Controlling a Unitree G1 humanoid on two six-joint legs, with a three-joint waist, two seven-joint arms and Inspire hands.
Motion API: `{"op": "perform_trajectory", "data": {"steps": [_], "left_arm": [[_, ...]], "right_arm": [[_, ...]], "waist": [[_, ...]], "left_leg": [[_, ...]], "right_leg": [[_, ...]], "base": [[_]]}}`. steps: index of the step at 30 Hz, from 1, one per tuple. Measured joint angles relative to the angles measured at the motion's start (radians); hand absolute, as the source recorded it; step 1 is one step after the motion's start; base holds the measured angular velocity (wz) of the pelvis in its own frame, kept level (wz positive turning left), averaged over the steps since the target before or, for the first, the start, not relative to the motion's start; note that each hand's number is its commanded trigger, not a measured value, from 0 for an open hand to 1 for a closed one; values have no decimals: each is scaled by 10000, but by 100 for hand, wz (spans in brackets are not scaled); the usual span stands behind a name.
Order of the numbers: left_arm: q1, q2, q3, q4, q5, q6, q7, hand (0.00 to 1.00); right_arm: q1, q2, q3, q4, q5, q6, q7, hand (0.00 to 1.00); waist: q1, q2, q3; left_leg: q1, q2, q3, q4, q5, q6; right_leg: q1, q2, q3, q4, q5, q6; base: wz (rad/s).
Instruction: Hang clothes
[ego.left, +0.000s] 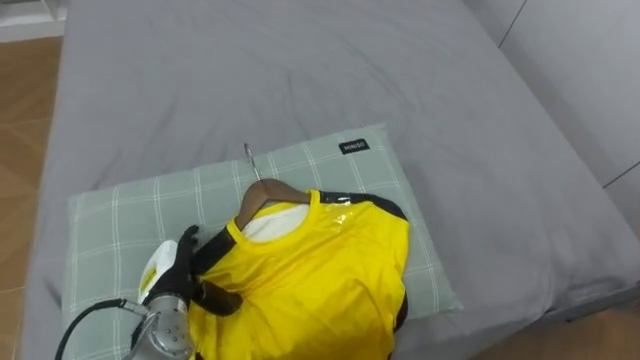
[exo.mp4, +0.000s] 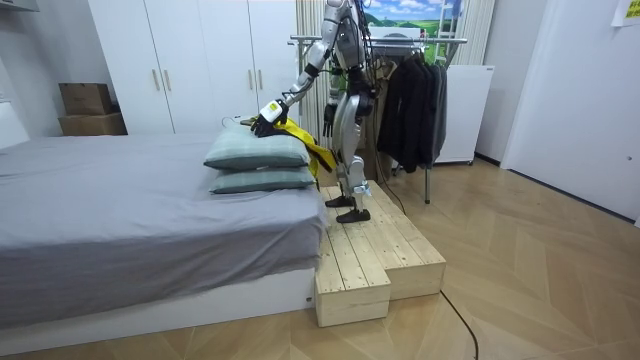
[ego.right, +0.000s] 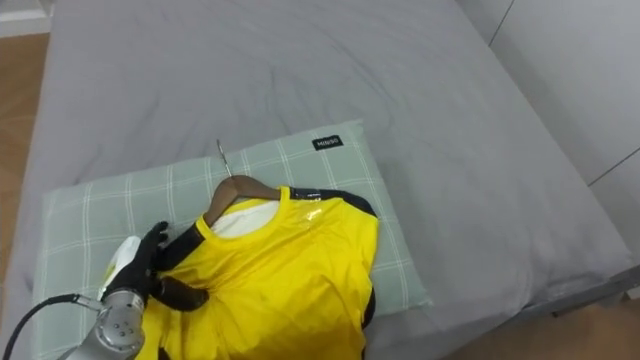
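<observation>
The robot stands on a wooden platform (exo.mp4: 370, 250) at the head of the bed (ego.left: 300, 80), leaning over with its left arm stretched out to the pillows. A yellow shirt (ego.left: 320, 270) lies flat on the green checked pillow (ego.left: 120, 215), already threaded on a wooden hanger (ego.left: 272, 192) whose metal hook (ego.left: 250, 158) points toward the far side of the bed. The left robot hand (ego.left: 180, 262) is at the shirt's left shoulder, its dark fingers still wide open and only starting to close around the cloth and the hanger end beneath it. From across the room a second pillow (exo.mp4: 260, 181) shows stacked under the checked one. The right robot hand (exo.mp4: 327, 128) hangs at the robot's side; I cannot tell how it is held. Behind the robot a clothes rack (exo.mp4: 410, 100) carries dark garments
</observation>
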Motion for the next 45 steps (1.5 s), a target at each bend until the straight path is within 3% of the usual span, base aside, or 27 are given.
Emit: {"op": "perform_trajectory", "data": {"steps": [7, 16, 18, 19, 20, 29, 45], "left_arm": [[33, 8, -97, 60, -324, 7, -61, 67], [30, -93, -111, 95, -324, 1, -90, 67], [29, -103, -108, 93, -318, 0, -86, 74], [29, -103, -102, 93, -314, 0, -84, 96], [28, -102, -99, 93, -314, 0, -75, 100], [73, -224, -338, 186, -300, 8, -363, 100], [183, -181, -393, 190, -298, 7, -456, 100]], "right_arm": [[0, 3, 95, 7, 352, -15, -4, 0], [-50, 2, 96, 19, 349, -52, 0, 0], [-80, 2, 89, 17, 349, -53, -2, 0], [-90, 2, 89, 16, 348, -53, -2, 0], [-107, 1, 87, 14, 348, -53, -3, 0], [-166, 1, 82, 11, 351, -75, -2, 0], [-229, -1, -84, 21, 487, -92, 213, 0]], "waist": [[-32, -2, 7], [-60, 37, 116], [-60, 49, 144], [-60, 50, 145], [-59, 50, 144], [-54, 47, 146], [-7, 43, 142]], "left_leg": [[-7, -26, -84, -82, 18, 0], [-21, -32, -222, -135, 18, 1], [-11, -34, -221, -163, 18, 1], [-10, -34, -219, -176, 18, 1], [-9, -35, -215, -204, 18, 1], [-31, -34, -148, -255, 19, 0], [-19, -29, 68, -188, 27, 2]], "right_leg": [[0, -32, -93, -39, 0, 1], [-6, -60, -246, -36, 0, 0], [-21, -64, -255, -21, -1, 0], [-28, -63, -255, -21, -1, 0], [-41, -63, -256, -20, -1, 0], [-190, -60, -247, 124, -2, 0], [-215, -31, -89, 124, -4, -2]], "base": [[2], [4], [0], [0], [0], [-1], [-2]]}}
